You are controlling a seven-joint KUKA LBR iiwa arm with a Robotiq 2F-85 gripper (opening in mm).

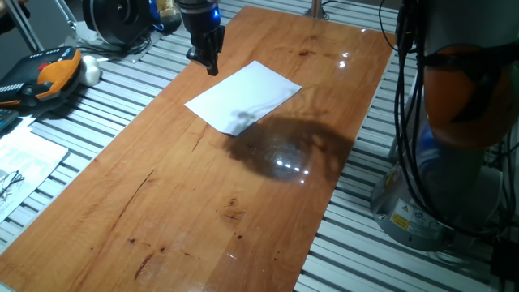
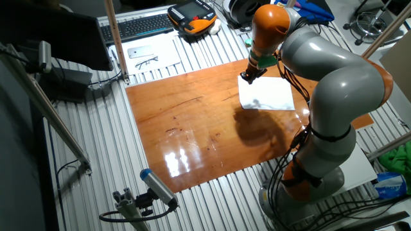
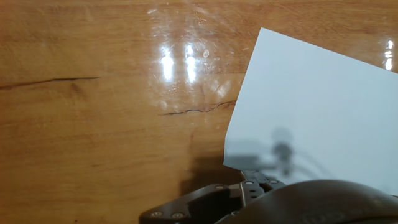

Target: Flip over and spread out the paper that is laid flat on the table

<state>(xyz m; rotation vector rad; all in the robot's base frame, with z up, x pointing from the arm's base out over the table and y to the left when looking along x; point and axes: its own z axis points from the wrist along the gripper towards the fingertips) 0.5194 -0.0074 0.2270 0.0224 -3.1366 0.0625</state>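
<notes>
The paper is a white sheet lying flat on the glossy reddish-brown table, blank face up, towards the far end. My gripper hangs fingers-down well above the wood, beside the sheet's far left corner. From the other side, the gripper stands at the paper's upper left corner. The hand view shows the paper's corner and bare wood, with only a dark linkage of the hand at the bottom. The fingertips are shut.
Grey ribbed slats surround the table. An orange-black device, white sheets with eyeglasses and a phone on them and a keyboard lie off to the side. The arm's base and cables stand by the table's right edge.
</notes>
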